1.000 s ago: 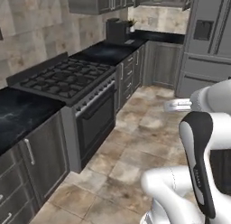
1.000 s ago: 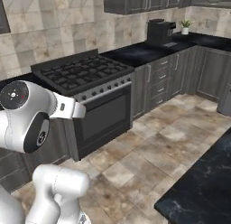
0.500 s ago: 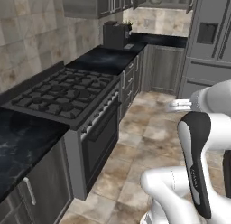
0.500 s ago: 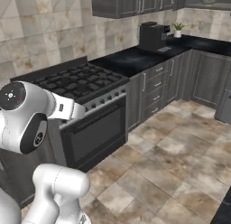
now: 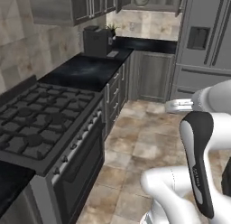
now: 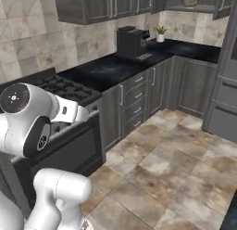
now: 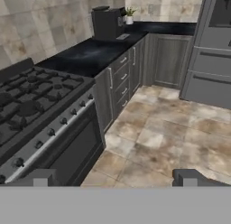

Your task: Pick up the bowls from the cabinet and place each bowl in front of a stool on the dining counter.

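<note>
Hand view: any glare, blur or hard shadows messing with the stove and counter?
Hand view: flat, even light, no hard shadows; stove knobs soft and blocky; black worktop shows a faint sheen, no blown glare. Left base view: bowl on the cabinet shelf small and blurry. Right base view: same bowl coarse, floor tiles smeared.

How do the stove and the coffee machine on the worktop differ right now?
The stove is wide, low and near the base; the coffee machine is a tall narrow box far along the worktop. The stove stands on the floor, the machine on the worktop. Both are dark.
</note>
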Tool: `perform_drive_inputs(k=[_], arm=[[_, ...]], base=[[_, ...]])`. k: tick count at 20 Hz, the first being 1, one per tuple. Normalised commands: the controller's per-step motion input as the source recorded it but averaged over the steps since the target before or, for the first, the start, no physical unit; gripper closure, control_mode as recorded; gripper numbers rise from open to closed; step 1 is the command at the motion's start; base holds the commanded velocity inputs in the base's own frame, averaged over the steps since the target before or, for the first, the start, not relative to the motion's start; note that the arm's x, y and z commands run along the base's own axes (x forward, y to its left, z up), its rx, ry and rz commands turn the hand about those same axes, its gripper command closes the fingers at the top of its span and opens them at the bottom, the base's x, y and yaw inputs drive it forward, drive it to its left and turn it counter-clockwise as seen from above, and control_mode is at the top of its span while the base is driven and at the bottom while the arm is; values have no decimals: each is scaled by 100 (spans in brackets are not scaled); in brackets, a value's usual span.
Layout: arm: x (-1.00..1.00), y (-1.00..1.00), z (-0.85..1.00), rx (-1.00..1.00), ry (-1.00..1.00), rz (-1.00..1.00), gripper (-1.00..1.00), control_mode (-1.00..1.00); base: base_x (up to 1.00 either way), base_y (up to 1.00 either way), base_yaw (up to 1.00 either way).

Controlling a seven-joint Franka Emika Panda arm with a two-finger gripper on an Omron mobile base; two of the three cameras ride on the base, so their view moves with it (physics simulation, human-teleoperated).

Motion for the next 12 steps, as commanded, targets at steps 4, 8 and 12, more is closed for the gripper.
perform_drive_inputs(k=[4,8,12], arm=[[0,0,0,0,0,0,-100,100],[0,0,0,0,0,0,-100,100],[0,0,0,0,0,0,-100,100]], base=[[100,0,-25],[100,1,-23],[100,-4,-16]])
